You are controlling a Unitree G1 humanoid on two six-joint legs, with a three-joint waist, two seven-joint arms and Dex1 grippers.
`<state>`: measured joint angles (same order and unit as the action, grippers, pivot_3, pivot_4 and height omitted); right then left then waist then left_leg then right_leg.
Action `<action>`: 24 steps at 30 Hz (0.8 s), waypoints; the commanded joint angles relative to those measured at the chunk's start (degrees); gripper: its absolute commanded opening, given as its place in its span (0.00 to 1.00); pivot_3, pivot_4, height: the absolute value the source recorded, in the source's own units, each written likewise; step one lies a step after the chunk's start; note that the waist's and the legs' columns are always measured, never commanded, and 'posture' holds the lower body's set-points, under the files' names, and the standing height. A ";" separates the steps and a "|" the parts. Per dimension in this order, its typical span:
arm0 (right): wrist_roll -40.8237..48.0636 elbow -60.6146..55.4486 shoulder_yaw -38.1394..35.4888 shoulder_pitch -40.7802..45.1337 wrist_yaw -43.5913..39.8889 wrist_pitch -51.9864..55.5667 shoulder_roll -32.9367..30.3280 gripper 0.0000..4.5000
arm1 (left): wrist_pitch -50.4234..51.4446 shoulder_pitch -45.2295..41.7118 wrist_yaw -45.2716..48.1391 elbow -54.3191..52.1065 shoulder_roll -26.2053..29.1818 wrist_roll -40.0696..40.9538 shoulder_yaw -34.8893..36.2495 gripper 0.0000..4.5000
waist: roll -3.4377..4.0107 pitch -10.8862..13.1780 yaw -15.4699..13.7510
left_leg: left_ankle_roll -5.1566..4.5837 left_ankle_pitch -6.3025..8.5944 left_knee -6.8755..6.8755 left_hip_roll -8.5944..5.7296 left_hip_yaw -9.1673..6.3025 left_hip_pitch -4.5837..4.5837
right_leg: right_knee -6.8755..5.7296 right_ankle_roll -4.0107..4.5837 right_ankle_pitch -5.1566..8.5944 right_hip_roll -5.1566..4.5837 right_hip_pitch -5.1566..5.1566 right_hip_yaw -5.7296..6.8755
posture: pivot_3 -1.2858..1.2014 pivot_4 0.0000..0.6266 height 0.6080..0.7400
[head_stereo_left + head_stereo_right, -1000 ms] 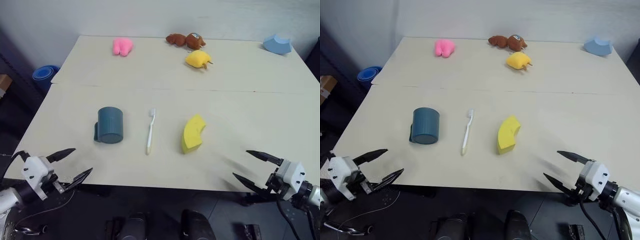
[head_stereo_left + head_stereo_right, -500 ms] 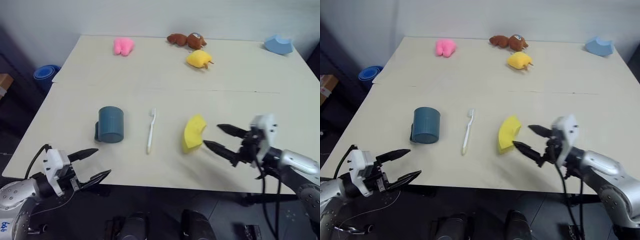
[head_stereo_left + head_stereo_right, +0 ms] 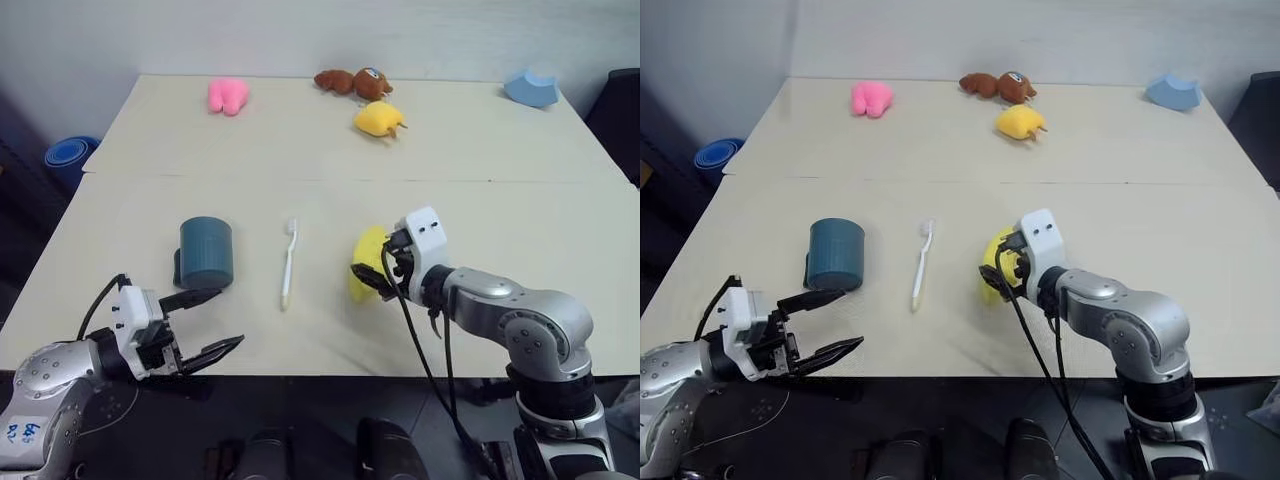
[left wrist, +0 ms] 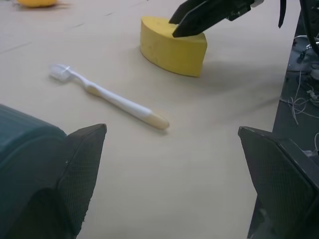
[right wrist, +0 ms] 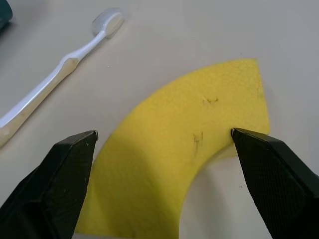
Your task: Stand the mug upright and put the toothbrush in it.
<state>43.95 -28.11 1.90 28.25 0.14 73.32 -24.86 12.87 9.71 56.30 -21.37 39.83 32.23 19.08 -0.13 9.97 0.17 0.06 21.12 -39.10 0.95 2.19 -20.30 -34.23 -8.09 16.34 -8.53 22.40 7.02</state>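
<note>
The dark teal mug (image 3: 205,253) stands on the table with a closed teal face up and its handle toward the near left. The white toothbrush (image 3: 289,262) lies flat just right of it, bristle head pointing away from me. My left gripper (image 3: 228,317) is open at the table's front edge, just in front of the mug and apart from it. In the left wrist view the mug (image 4: 30,149) shows beside one finger and the toothbrush (image 4: 112,97) lies ahead. My right gripper (image 5: 164,134) is open, hovering over the yellow curved foam block (image 5: 189,149), right of the toothbrush (image 5: 55,79).
At the far side of the table (image 3: 520,230) lie a pink plush (image 3: 228,95), a brown plush (image 3: 350,82), a yellow plush (image 3: 378,118) and a blue object (image 3: 528,88). A rolled-up blue mat stands on the floor at the left.
My right gripper swung from the table's near right edge leftward and forward to over the foam block. My left gripper moved right, closer to the mug. The camera shifted slightly.
</note>
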 commanded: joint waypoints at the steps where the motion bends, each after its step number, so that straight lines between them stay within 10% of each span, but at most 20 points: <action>1: 1.08 2.23 1.73 -2.75 -2.40 7.61 0.55 0.95 | -0.91 0.77 -0.02 -1.56 -0.08 -0.09 -0.13 1.00 | -0.08 -0.09 0.02 | -0.01 0.03 0.00 0.00 0.00 0.00 | 0.00 0.00 0.00 0.00 0.00 0.00 | 0.52 0.24 1.00; 10: -0.74 3.74 5.06 -0.97 -6.48 9.66 2.42 0.45 | -2.93 0.70 -0.26 -0.90 -1.26 -1.58 -1.87 1.00 | -0.02 -0.20 0.05 | -0.03 0.08 0.02 0.00 0.00 0.01 | 0.05 0.00 0.00 0.00 0.02 -0.07 | 0.52 0.24 1.00; 24: -3.27 8.00 -7.76 -0.76 -18.15 -5.84 -2.54 0.42 | -5.23 -2.47 -1.49 1.62 -2.85 -2.72 -3.79 1.00 | 0.07 -0.17 0.00 | -0.05 0.10 0.02 0.02 0.07 0.03 | 0.08 0.00 0.00 0.05 0.06 -0.25 | 0.52 0.24 1.00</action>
<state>40.83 -21.36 -0.56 27.75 -17.21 69.56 -25.10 8.63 7.93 55.09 -19.20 37.04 29.04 14.97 -0.05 9.80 0.17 -0.01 21.22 -39.11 0.95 2.28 -20.32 -34.12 -8.09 16.33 -8.50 22.47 6.78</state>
